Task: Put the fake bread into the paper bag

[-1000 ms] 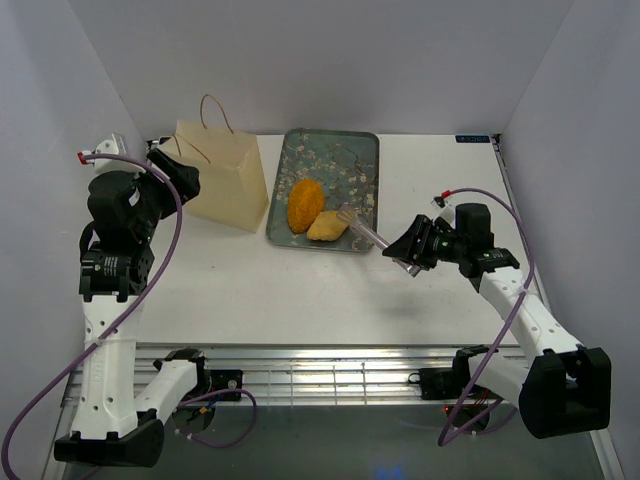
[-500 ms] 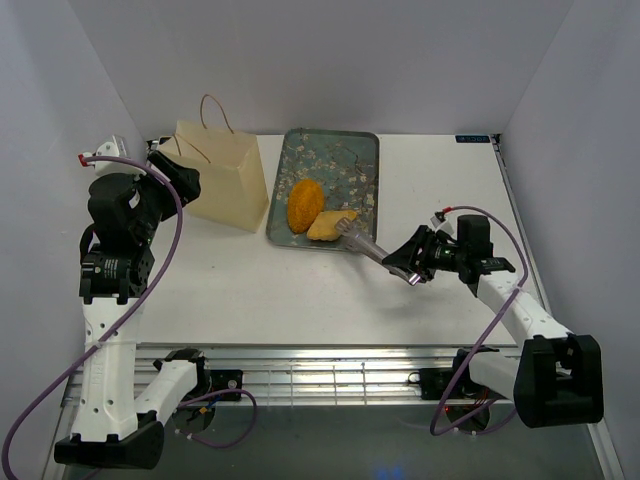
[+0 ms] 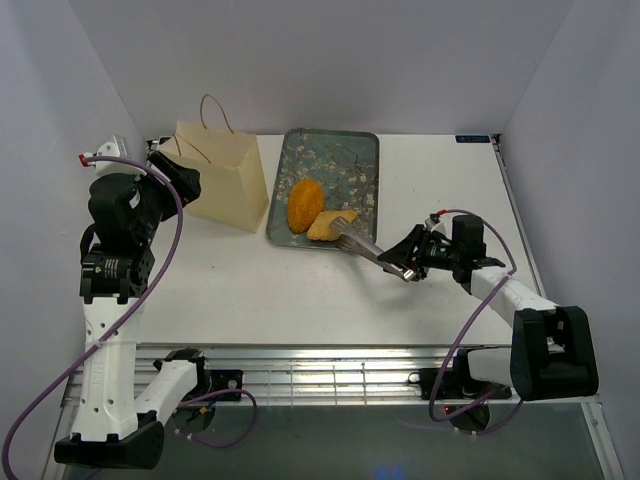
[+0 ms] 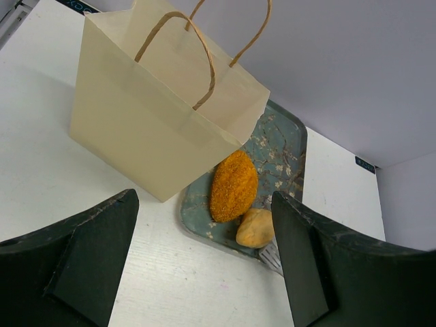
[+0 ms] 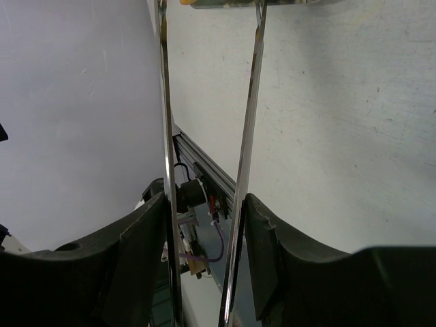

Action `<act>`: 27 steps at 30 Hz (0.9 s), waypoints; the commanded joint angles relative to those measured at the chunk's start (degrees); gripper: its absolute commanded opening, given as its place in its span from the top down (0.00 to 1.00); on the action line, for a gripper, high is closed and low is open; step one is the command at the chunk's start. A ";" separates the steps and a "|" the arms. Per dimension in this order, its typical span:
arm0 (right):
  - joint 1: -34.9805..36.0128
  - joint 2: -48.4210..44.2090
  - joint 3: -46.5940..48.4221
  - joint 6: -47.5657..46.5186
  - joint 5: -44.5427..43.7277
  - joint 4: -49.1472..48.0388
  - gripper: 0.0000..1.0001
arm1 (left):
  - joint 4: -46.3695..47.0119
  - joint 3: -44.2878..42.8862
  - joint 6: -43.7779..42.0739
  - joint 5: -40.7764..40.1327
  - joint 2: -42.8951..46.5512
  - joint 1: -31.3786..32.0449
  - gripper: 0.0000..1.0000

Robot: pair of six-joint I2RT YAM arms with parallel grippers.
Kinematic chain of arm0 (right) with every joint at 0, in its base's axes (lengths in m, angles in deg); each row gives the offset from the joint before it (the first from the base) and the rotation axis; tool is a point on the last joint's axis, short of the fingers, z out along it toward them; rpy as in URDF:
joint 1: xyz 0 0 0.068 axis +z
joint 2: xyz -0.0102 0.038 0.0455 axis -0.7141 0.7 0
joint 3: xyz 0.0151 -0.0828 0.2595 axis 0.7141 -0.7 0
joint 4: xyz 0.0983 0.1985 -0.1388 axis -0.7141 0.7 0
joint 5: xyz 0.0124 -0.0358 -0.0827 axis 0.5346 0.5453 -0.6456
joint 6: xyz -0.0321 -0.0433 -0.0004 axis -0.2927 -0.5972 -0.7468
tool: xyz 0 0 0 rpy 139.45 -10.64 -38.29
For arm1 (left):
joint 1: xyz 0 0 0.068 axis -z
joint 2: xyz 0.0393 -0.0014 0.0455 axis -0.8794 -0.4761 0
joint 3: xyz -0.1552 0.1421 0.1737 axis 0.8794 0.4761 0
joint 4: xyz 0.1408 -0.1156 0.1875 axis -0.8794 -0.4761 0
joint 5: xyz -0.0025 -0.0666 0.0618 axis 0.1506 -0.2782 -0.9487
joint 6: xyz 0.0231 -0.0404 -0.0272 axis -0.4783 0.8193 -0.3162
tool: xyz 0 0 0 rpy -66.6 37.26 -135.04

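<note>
**As tongs reach the tray, fake bread waits beside the bag**

Where the right arm stretches low and almost flat over the bench (image 3: 250, 290), the right tool (image 3: 408, 262) is clamped on a pair of metal tongs (image 3: 362, 248). One finger presses each blade, and the blades stand apart with nothing between them. Their tips lie at the near rim of the floral metal tray (image 3: 340, 160), just beside the tan piece (image 3: 326, 226); whether they touch it cannot be told. The orange loaf (image 3: 304, 203) lies against that piece, deeper in the tray.

The step in hand looks to be seizing the tan piece. Done well, the blades would straddle it across its narrow width and squeeze gently so the rounded lump does not squirt free. The piece should then be lifted clear of the rim before swinging left.

Farther off, the left arm stands tall, its left tool (image 4: 204, 204) spread wide and empty above the bench. It faces the paper bag (image 3: 225, 180), which stands upright just beside the tray. The bag's inside is partly hidden.
</note>
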 commanded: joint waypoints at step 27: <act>-0.37 9.35 3.34 4.03 1.21 -11.98 0.55 | 0.34 -0.05 -0.44 -0.47 0.90 -0.31 0.11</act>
